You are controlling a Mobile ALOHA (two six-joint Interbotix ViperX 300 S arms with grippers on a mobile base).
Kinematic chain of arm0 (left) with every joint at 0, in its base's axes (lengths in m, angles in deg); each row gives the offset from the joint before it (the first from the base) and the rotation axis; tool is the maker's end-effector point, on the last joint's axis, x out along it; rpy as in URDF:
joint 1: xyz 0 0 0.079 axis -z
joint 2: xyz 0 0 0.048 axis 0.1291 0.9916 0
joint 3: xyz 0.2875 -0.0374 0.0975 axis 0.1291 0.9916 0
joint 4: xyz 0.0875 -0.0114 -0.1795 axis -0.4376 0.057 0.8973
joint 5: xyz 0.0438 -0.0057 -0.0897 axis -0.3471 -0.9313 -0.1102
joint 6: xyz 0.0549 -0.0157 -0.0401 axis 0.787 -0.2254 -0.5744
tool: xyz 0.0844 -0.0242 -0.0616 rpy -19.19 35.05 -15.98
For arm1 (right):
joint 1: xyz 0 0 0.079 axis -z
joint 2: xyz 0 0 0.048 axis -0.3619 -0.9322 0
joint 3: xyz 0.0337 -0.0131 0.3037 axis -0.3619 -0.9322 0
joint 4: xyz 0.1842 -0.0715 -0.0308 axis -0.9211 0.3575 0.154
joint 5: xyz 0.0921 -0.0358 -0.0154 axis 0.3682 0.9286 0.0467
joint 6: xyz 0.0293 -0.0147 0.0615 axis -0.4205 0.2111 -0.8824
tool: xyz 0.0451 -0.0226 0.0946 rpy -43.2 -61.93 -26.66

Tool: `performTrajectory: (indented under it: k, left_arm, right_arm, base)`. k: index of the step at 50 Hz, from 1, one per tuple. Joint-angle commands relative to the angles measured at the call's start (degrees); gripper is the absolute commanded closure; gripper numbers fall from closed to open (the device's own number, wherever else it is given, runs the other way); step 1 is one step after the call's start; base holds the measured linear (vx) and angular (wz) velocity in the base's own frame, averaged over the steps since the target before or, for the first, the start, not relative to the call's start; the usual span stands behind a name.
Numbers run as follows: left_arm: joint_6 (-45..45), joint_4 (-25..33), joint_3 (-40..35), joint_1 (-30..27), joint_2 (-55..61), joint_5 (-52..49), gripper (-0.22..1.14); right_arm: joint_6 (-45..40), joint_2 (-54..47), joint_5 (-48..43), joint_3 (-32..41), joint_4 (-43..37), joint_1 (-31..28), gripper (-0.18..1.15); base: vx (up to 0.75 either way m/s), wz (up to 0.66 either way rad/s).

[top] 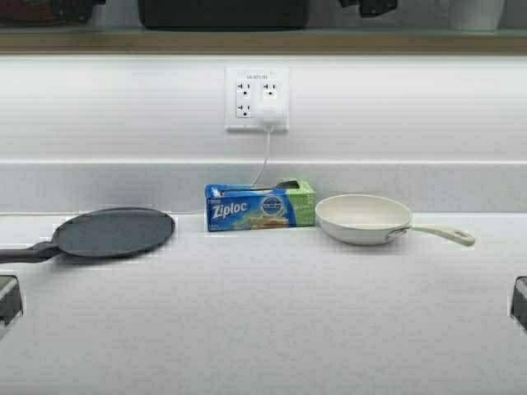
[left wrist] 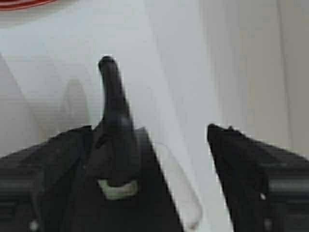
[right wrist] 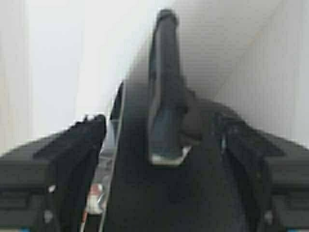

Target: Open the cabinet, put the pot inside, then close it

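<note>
The black pot (top: pixel 222 12) stands on the shelf of the wall cabinet (top: pixel 412 41), at the top edge of the high view; the doors are out of view. My left gripper (top: pixel 72 8) is at the pot's left side and my right gripper (top: pixel 369 6) at its right. In the left wrist view the left gripper (left wrist: pixel 149 130) is open, with a loop handle (left wrist: pixel 112 96) of the pot (left wrist: pixel 120 193) between its fingers and a wide gap on one side. The right gripper (right wrist: pixel 164 123) is open around the other handle (right wrist: pixel 166 72); the glass lid's edge (right wrist: pixel 104 183) shows.
On the white counter below lie a flat dark griddle pan (top: pixel 111 232) at left, a blue Ziploc box (top: pixel 259 206) in the middle and a white frying pan (top: pixel 366 219) at right. A wall outlet with a plugged cable (top: pixel 257 99) is on the backsplash.
</note>
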Motion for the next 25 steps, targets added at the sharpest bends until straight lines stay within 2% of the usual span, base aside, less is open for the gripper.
performTrajectory:
  k: [1, 25]
  left_arm:
    - [0.1, -0.1, 1.2, -0.1, -3.5, 0.7, -0.07]
    - [0.3, -0.8, 7.0, 2.3, -8.7, 0.4, -0.07]
  right_arm:
    - [0.2, 3.6, -0.5, -1.1, -0.1, 0.1, -0.01]
    - [0.4, 8.1, -1.2, -6.8, 0.2, -1.6, -0.01]
  base:
    - [0.00, 0.00]
    - [-0.02, 0.00]
